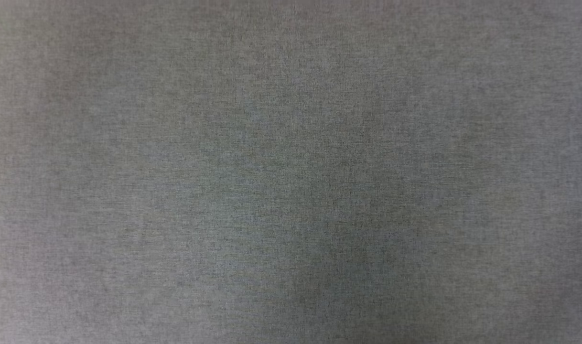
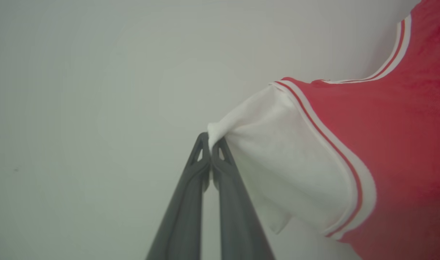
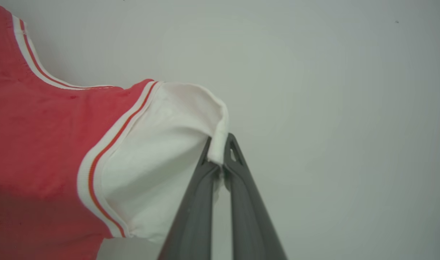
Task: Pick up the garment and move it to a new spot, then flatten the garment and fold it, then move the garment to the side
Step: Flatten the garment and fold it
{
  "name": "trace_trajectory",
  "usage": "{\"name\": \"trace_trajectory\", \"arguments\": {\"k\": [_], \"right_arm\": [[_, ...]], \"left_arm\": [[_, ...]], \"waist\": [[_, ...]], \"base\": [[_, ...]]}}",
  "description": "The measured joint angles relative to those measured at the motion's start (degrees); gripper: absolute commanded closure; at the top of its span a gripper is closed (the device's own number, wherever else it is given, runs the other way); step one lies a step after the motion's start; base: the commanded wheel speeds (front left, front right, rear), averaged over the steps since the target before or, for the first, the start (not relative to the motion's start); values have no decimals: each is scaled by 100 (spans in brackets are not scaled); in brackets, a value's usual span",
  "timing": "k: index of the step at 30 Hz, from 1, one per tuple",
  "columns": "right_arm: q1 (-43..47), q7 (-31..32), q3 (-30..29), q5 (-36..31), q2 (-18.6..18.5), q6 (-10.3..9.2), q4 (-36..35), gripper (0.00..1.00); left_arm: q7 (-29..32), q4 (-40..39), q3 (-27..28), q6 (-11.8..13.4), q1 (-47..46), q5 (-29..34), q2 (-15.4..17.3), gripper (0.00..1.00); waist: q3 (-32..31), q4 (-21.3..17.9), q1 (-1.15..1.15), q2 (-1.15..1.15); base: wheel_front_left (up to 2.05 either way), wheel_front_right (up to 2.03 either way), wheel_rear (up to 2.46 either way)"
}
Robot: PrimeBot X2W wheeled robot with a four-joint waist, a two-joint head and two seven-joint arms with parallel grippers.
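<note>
Your left gripper (image 2: pixel 210 146) has its jaws closed on the edge of one white sleeve (image 2: pixel 277 155) of the red shirt (image 2: pixel 397 144). Your right gripper (image 3: pixel 221 148) has its jaws clamped on the other sleeve (image 3: pixel 158 151), so the shirt is held between both.

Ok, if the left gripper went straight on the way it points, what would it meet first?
The left gripper is shut on the garment, its white sleeve bunched at the tips; past that, just a plain pale surface, distance unclear.

Legible text: none | labels, brands: none legible | numbers, signs: none legible | views checked: head, left wrist, right wrist
</note>
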Motion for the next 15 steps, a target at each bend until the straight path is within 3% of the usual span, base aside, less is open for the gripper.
{"name": "trace_trajectory", "arguments": {"k": [5,15], "right_arm": [[-181,-160,59,-35,129,-1,437,100],[996,-971,532,318,426,-1,1172,100]], "left_arm": [[-211,407,-53,-108,-75,8,-108,100],[-879,1123,-293,-266,1045,-338,-459,100]], "waist": [[194,38,0,0],[187,-26,0,0]], "base": [[0,0,0],[0,0,0]]}}
